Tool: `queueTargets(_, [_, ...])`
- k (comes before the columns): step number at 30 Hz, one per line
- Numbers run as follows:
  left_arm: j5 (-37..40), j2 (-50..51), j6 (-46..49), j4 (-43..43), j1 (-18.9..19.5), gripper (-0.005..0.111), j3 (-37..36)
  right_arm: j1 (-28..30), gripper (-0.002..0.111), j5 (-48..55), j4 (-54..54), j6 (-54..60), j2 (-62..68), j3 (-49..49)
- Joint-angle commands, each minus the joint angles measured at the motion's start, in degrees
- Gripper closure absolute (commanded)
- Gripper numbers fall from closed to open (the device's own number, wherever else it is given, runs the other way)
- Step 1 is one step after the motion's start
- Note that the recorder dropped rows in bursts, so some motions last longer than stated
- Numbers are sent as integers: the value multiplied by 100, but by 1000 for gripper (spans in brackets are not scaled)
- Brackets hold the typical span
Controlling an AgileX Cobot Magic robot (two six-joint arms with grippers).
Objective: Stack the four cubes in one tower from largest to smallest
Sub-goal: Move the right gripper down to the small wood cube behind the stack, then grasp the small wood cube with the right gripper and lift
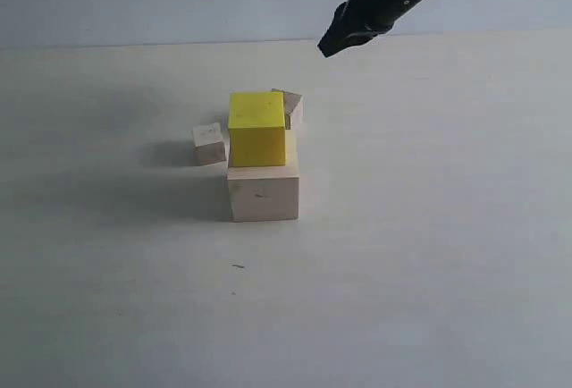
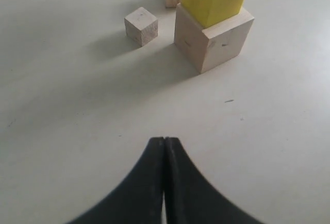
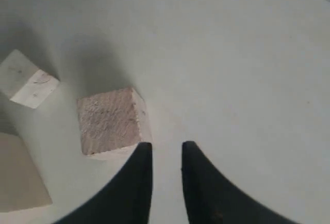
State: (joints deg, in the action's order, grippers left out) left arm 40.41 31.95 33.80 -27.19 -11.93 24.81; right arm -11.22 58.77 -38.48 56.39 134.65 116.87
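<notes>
While left jaws press together and right jaws sit apart, empty, the cube (image 3: 105, 121) beside them seems light, hard; pinch flat sides.

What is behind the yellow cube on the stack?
A small wood cube stands on the table behind the yellow cube. In the exterior view only its upper right part shows; the rest is covered by the yellow cube.
</notes>
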Motion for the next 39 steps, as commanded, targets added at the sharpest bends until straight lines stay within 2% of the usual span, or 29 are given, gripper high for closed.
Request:
queueTargets(1, [-90,27,-45,10,1,107,-91,23,61,106,-385,674,-2,68])
queueTargets(3, [-90,27,-45,10,1,107,-91,23,49,106,-491,852,52,68])
queueTargets(6, [-90,27,-45,10,1,107,-91,23,42,134,-728,931,173,68])
queueTargets(18, [-147,27,-45,10,1,107,-93,-217,42,447,-1008,1851,602,68])
queueTargets(39, [-219,27,-19,10,1,107,-103,-277,42,230,-1251,2196,1031,68])
